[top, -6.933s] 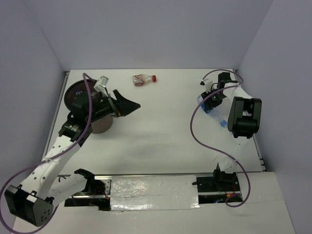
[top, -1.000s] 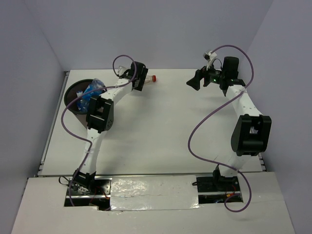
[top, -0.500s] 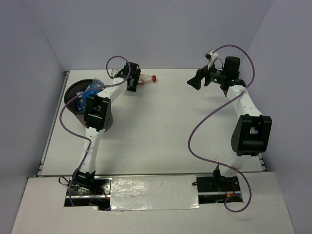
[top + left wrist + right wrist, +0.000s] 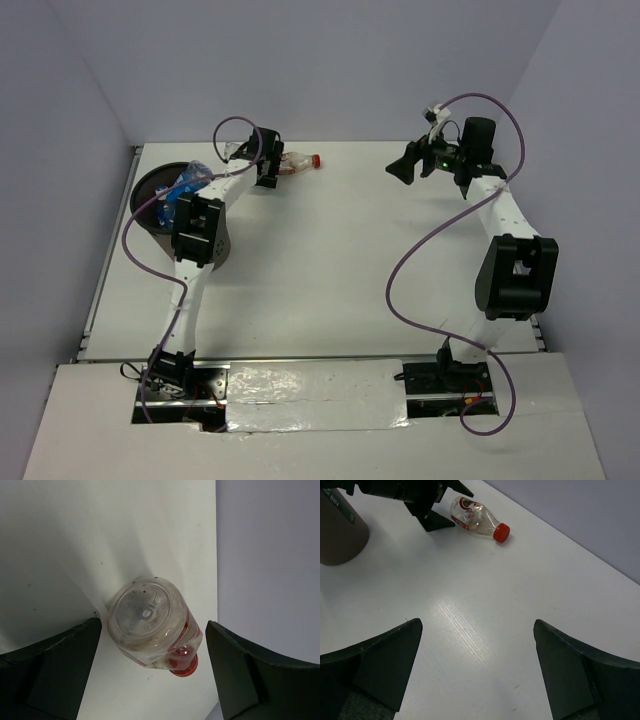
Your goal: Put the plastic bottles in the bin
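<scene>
A squat clear plastic bottle (image 4: 298, 163) with a red cap (image 4: 316, 160) lies on its side near the table's back edge. My left gripper (image 4: 279, 167) is open at the bottle's base end, a finger on either side; in the left wrist view the bottle (image 4: 152, 625) lies between the spread fingers without touching them. The round dark bin (image 4: 140, 197) stands at the back left, with blue-labelled bottles (image 4: 187, 184) sticking out of it. My right gripper (image 4: 404, 166) is open and empty at the back right, facing the red-capped bottle (image 4: 472, 516).
The right wrist view shows the bin's brown wall (image 4: 340, 537) left of the bottle and bare white table under my right gripper (image 4: 477, 625). Grey walls close off the back and both sides. The left arm's upper link (image 4: 195, 235) overhangs the bin.
Over the last second my left gripper has slid left, uncovering more of the red-capped bottle. The right gripper has barely moved. Both stay open.
</scene>
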`<state>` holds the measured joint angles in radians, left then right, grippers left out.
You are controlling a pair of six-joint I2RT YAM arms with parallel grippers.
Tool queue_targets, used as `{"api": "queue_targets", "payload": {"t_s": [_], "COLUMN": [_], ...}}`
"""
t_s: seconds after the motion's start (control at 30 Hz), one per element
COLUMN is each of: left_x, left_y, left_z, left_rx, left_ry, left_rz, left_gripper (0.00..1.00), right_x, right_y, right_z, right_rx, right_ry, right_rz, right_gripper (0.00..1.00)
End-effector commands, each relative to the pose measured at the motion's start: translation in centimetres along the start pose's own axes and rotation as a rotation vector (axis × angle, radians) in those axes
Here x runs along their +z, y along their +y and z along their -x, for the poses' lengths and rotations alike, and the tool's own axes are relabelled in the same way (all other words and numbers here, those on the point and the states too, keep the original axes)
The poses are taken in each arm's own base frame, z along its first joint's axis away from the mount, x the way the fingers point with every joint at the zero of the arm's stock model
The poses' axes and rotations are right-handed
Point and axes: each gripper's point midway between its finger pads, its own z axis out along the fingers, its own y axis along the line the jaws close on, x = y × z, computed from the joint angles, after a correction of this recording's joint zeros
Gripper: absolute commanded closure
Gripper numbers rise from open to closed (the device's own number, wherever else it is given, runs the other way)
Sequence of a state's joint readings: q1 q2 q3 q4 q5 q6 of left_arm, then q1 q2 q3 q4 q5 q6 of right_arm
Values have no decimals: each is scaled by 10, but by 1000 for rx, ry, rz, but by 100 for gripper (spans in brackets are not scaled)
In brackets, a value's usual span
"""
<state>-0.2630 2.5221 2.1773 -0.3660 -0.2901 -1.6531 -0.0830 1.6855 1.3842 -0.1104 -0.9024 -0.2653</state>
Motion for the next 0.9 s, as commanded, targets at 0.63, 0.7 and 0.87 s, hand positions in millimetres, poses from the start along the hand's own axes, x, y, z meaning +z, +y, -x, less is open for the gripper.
{"api": "queue_targets", "payload": {"t_s": [0.63, 0.7, 0.87], "left_x": [19, 18, 18], "left_y": [10, 8, 6], "left_z": [-5, -6, -6], "left_rx": [-72, -77, -75], "left_ry": [44, 50, 57], "left_rz": [-4, -20, -32], "left_gripper": [18, 21, 28], "right_x": [-18, -18, -19], "right_y": [-1, 0, 0], "right_z": [22, 22, 22], "right_rx": [-34, -34, -33], "right_ry": [-69, -72, -73], "right_rz": [-11, -8, -7], "right_gripper": [0, 0, 0]}}
